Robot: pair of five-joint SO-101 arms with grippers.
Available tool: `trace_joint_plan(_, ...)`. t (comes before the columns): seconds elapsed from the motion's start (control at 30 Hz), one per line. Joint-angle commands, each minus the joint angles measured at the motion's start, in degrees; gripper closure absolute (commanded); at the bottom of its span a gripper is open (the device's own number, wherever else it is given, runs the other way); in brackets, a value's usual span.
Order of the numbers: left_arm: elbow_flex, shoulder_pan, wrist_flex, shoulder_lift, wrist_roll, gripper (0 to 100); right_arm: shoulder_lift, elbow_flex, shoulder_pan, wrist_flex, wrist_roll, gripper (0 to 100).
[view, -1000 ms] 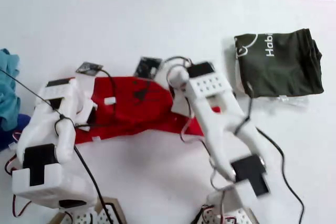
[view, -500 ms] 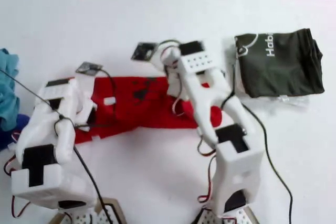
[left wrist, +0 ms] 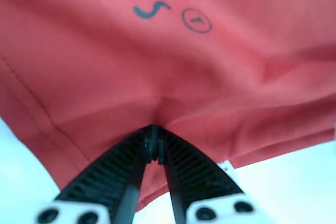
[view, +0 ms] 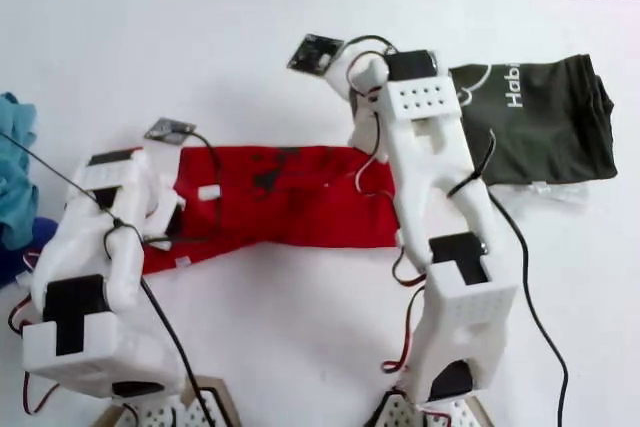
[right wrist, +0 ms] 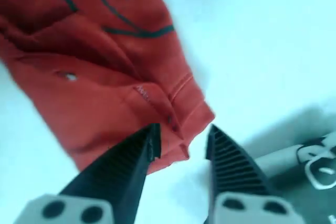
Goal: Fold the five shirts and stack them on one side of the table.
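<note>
The red shirt [view: 280, 197] lies across the middle of the white table [view: 200, 37] as a long, narrow band that looks folded lengthwise. In the high view it runs from about 8 o'clock to about 3 o'clock of the table's centre.

The left gripper [left wrist: 153, 148] sits at the 8 o'clock end. Its black jaws are closed tight on a pinch of red cloth, and small creases fan out from the bite. That hold probably pins this end so the band keeps its shape and does not slide while the other end is worked.

The right gripper [right wrist: 181, 142] hangs over the opposite end with its jaws moderately apart and nothing held. The hemmed corner of the shirt shows in the gap between the tips, but I cannot tell whether they touch the cloth. This placement suits a grasp of the free corner, which could then be carried toward the pinned end to halve the band.

The dark green shirt [view: 540, 127] rests at 2 o'clock, already folded into a neat block, just beside the right arm and close to the red shirt's end. It seems to mark the stacking side. The teal shirt [view: 12, 177] is bunched and unfolded at the 9 o'clock edge, well apart from the stack, so much of the task looks undone.
</note>
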Motion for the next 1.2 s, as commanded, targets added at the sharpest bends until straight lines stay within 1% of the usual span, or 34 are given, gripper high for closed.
trace_joint_plan(0.0, 0.2, -1.2, -1.9, 0.6, -0.4, 97, -0.6, -1.1, -4.0, 7.5, -0.3, 98.0)
trace_joint_plan(0.03, 0.2, -1.2, -1.9, 0.6, -0.4, 97, -0.7, 0.2, -5.4, 8.0, -1.3, 96.7)
trace_joint_plan(0.1, 0.2, -1.2, -1.9, 0.6, -0.4, 97, -0.9, 1.8, -8.3, 7.0, -3.6, 97.8)
trace_joint_plan(0.27, 0.1, -1.2, -1.9, 0.6, -0.4, 97, -0.3, 6.7, -12.4, -2.3, -8.2, 97.8)
trace_joint_plan(0.4, 0.1, -1.2, -1.9, 0.6, -0.4, 97, -0.3, 11.5, -12.7, -9.7, -11.8, 97.8)
trace_joint_plan(0.73, 0.1, -1.2, -1.9, 0.6, -0.4, 97, -0.3, 18.3, -12.8, -22.4, -19.3, 97.8)
trace_joint_plan(0.83, 0.1, -1.2, -1.9, 0.6, -0.4, 97, -0.2, 19.9, -13.6, -24.2, -21.1, 97.8)
trace_joint_plan(0.97, 0.1, -1.2, -1.9, 0.6, -0.4, 97, -0.2, 21.7, -14.3, -25.4, -21.3, 97.8)
trace_joint_plan(1.07, 0.1, -1.2, -1.9, 0.6, -0.4, 97, -1.4, 20.7, -13.6, -25.0, -21.3, 97.8)
trace_joint_plan(1.17, 0.1, -1.2, -1.9, 0.6, -0.4, 97, -5.0, 18.4, -11.6, -22.5, -21.4, 97.8)
